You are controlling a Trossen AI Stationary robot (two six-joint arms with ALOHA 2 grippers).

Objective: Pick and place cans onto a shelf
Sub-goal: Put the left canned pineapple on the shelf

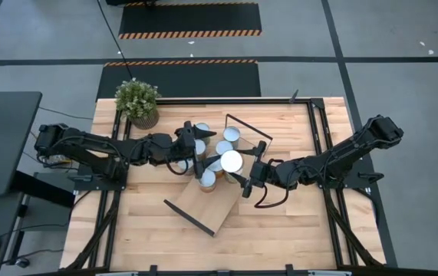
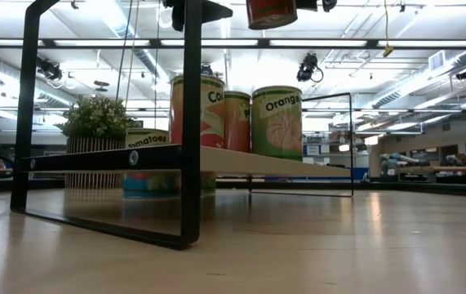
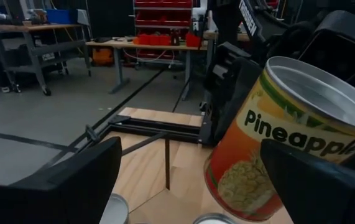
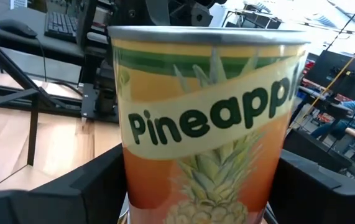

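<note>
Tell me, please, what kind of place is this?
Probably a robotics lab or workshop: striped hazard tape marks the grey floor, workbenches and red storage bins stand behind the table, and exposed ducts cross the ceiling.

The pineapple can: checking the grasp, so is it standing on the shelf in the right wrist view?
No, the pineapple can sits between the right gripper's jaws, raised off the wood.

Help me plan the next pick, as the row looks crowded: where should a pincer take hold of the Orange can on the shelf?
Grip the Orange can by its curved side wall near the top, coming down from above: it stands upright on the shelf, and another can crowds one side. The right pincer holds the pineapple can.
</note>
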